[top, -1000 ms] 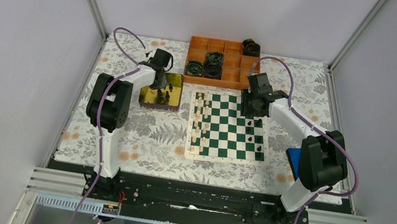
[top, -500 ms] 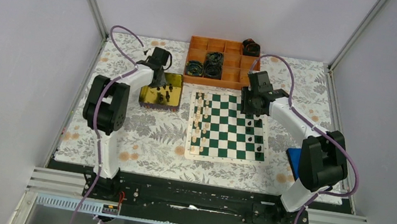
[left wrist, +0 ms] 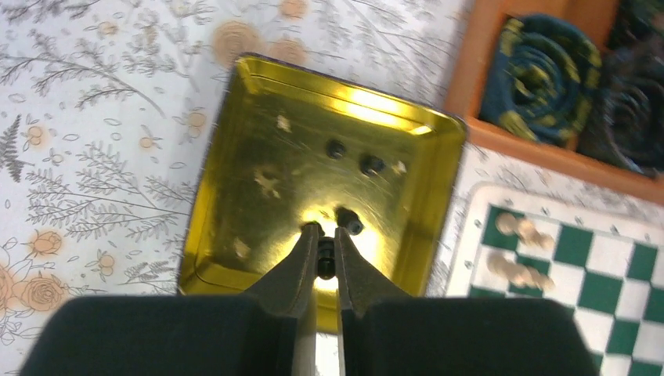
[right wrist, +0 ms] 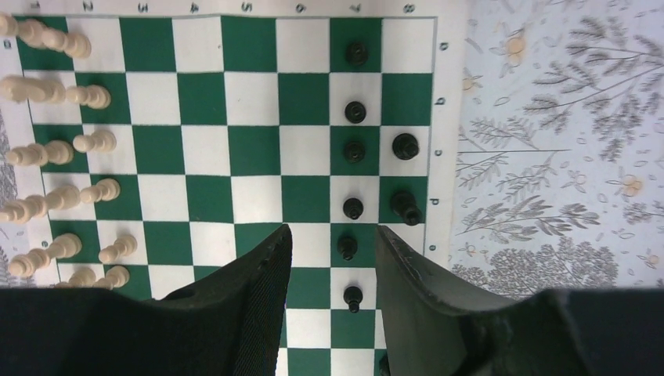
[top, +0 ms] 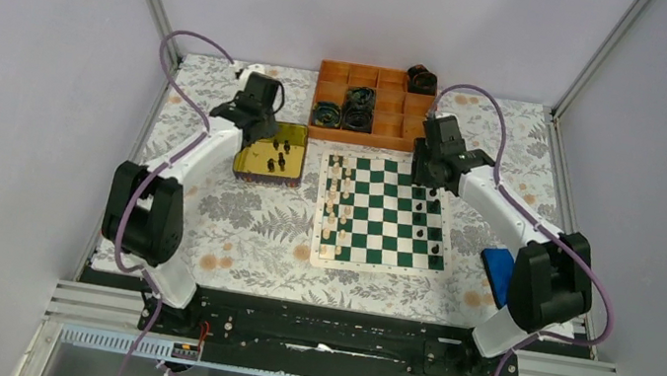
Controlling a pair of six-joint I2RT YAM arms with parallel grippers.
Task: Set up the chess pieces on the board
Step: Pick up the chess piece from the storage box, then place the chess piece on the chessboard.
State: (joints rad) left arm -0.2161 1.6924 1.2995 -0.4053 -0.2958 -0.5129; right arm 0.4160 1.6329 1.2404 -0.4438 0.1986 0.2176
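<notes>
floral tablecloth [top: 254, 226] bears orange tray [top: 333, 74] (fabric rolls [top: 358, 107] inside) beyond board [top: 385, 218].

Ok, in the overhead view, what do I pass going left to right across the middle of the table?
First the yellow tin → cream pieces → black pieces → blue object. Both sets of pieces stand on the board.
</notes>
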